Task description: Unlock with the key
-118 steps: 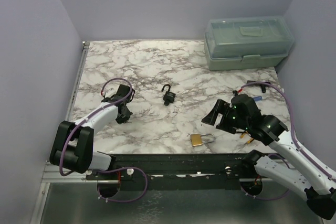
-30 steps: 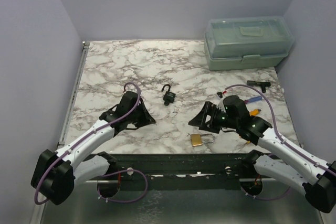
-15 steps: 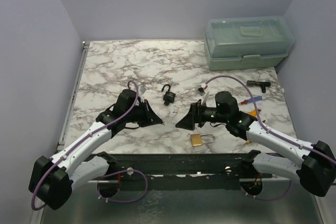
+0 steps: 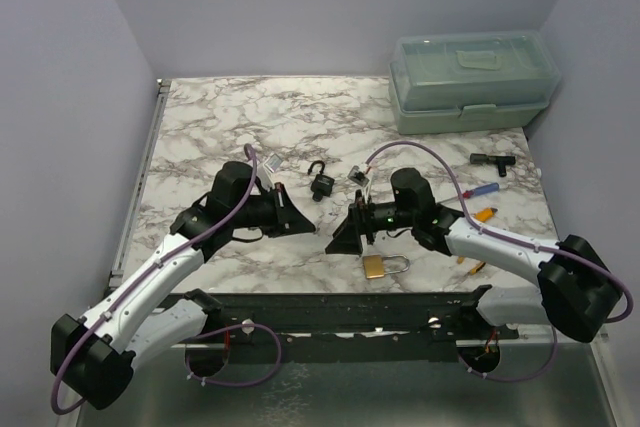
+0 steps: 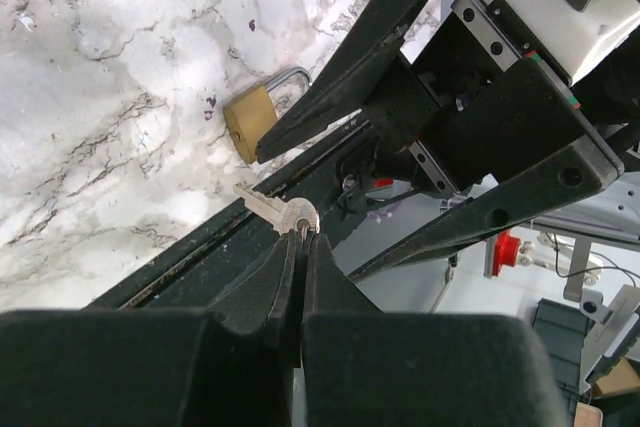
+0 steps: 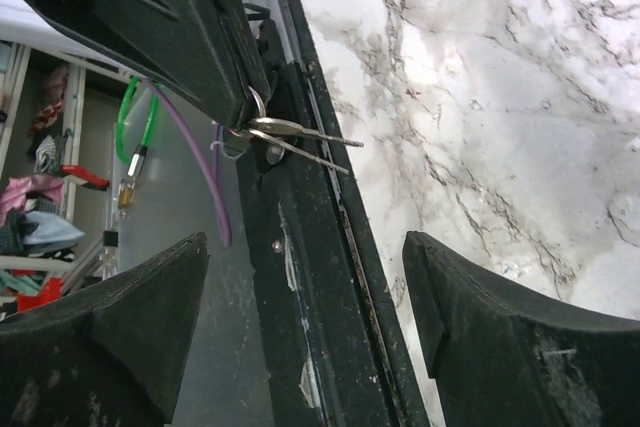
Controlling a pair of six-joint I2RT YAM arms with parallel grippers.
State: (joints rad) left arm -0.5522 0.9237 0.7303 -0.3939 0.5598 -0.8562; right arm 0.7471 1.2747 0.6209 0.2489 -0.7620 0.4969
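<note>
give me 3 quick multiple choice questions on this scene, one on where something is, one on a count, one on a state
1. Where does the brass padlock lie?
A) at the far left corner
B) at the near edge of the table
C) between the left gripper's fingers

2. How many padlocks are on the table?
A) one
B) two
C) four

3. What state is the left gripper in?
A) shut on the key
B) wide open and empty
C) out of view

Answers:
1 B, the top view shows it beside the black rail.
2 B, the brass one and a black padlock.
3 A, the left wrist view shows its fingers pinching the key.
</note>
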